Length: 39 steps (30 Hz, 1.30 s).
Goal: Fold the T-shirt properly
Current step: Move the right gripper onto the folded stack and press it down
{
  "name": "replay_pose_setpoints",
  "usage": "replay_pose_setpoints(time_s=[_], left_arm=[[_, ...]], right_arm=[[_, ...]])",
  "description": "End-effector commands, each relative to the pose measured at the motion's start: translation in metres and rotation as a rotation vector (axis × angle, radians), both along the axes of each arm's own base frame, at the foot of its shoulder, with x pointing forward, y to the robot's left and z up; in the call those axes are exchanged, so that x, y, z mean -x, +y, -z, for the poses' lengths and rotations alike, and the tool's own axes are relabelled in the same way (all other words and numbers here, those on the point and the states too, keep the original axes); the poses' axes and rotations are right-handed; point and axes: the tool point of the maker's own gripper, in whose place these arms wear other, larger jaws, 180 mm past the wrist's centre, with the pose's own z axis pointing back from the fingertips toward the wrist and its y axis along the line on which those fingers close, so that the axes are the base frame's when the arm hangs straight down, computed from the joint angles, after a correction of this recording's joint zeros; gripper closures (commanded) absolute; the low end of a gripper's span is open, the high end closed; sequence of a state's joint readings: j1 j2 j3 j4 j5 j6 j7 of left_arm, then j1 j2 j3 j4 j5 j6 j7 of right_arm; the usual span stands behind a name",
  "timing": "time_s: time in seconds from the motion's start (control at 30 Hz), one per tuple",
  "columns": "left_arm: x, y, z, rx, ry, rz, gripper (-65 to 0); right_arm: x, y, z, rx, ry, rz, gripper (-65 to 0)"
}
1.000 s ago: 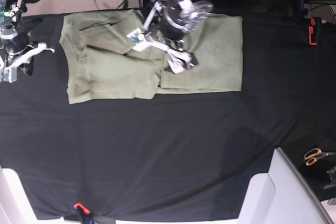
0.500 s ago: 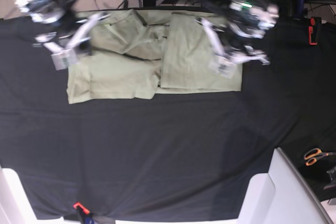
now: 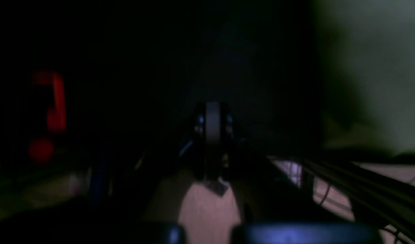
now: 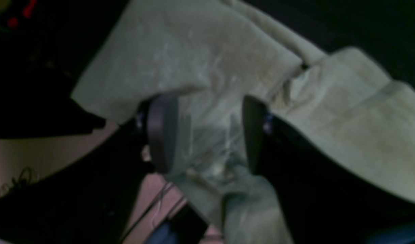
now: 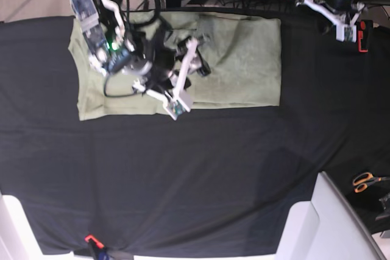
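Currently right gripper (image 4: 207,132) jaws parted astride T-shirt (image 5: 244,59) fabric; left gripper (image 3: 212,135) apparently clamped empty, view dark.

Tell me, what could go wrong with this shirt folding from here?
The right gripper has its jaws apart around bunched cloth of the T-shirt, so closing may pinch several layers and drag the fold crooked. The left gripper is shut and sits off the shirt near the red clamp, so nothing pins the far side, which might slide.
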State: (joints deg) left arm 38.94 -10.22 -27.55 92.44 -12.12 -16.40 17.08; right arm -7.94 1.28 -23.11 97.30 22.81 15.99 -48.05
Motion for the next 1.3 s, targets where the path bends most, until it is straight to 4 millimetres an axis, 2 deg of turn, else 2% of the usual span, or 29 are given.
replay_pose_setpoints(time_s=[0.0,0.1,0.23,0.37,0.73,0.87,1.1,1.27], left_arm=[[-0.005,0.007,-0.007,-0.011,-0.043,-0.007,0.0],[0.002,0.015,-0.003,-0.012,-0.034,-0.028,0.0],[0.003,0.003,-0.005,0.052,-0.051,0.018,0.0],[0.004,0.005,-0.011,0.08,-0.086,-0.008,0.0],[0.003,0.01,-0.014,0.079,-0.099,-0.015,0.0],[0.005,0.009,-0.011,0.085,-0.093,-0.017,0.0],[0.005,0.01,-0.011,0.082,-0.09,-0.015,0.0],[0.006,0.011,-0.011,0.078,-0.086,-0.015,0.0]], right_arm=[[-0.013,0.005,-0.007,-0.046,-0.01,0.009,-35.1],[-0.029,0.011,0.004,-0.11,0.061,0.024,-39.9],[-0.057,0.008,0.015,-0.135,0.071,0.072,-39.9],[-0.072,0.001,0.027,-0.105,0.091,0.088,-39.8],[-0.069,-0.009,0.059,-0.075,0.159,0.129,-39.8],[-0.068,-0.009,0.06,-0.074,0.162,0.128,-39.6],[-0.066,0.006,0.056,-0.096,0.167,0.117,-27.2],[-0.065,0.014,0.053,-0.111,0.17,0.112,-26.6]])
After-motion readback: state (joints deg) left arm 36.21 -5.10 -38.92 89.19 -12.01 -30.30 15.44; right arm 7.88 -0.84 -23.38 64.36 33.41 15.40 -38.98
